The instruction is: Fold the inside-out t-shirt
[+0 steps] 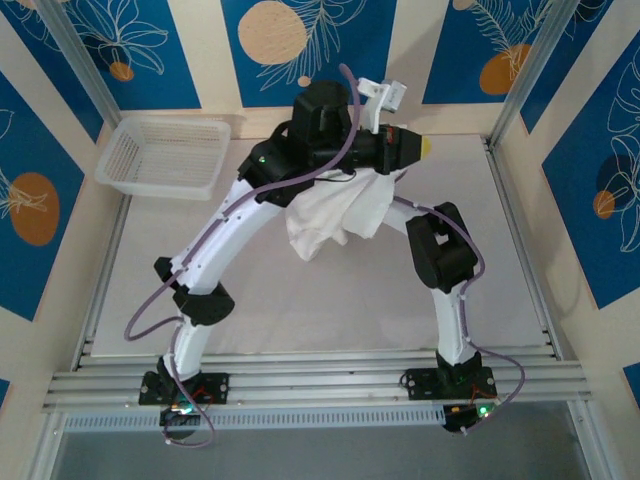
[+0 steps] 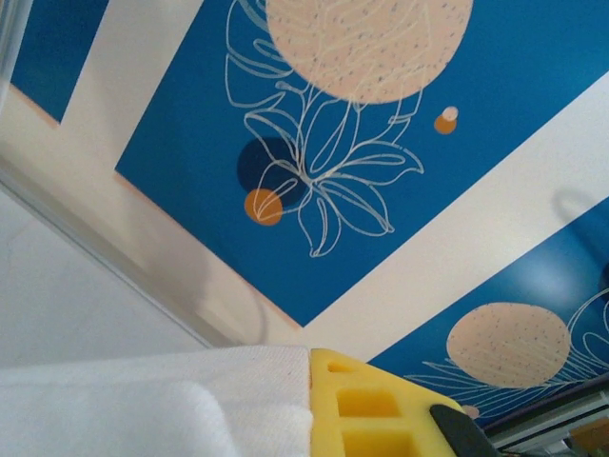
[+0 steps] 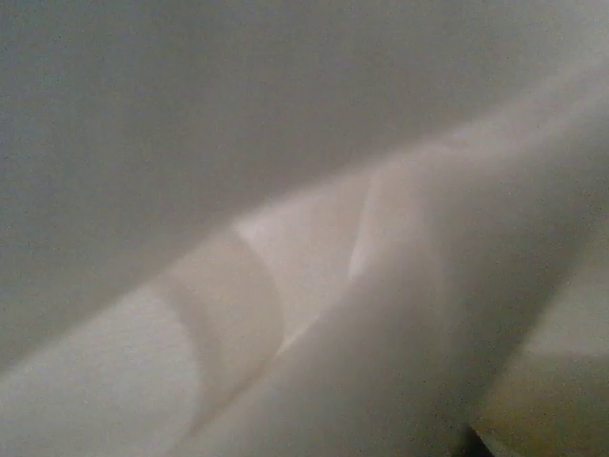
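**Shirt hoisted in a bunch, with no fold made yet.**

Nearest lies the bare table [image 1: 300, 310]. Beyond it, to the right of the white mesh basket [image 1: 165, 155] and nearer than it, the inside-out t-shirt [image 1: 325, 220] hangs crumpled, its upper part held well clear of the surface where the two arms meet. Further right of the basket, the left gripper [image 1: 420, 147] seems to pinch a fold of the cloth against its yellow pad [image 2: 366, 400]. White cloth lies close over the right gripper's camera, so I cannot tell whether its fingers are spread or pressed together. The basket itself sits farthest, at the back left. I judge this to be the lift-and-open step, before any folding. The next move calls for the right gripper to take a new hold of the shirt. It can then be lowered flat onto the table right of the basket.
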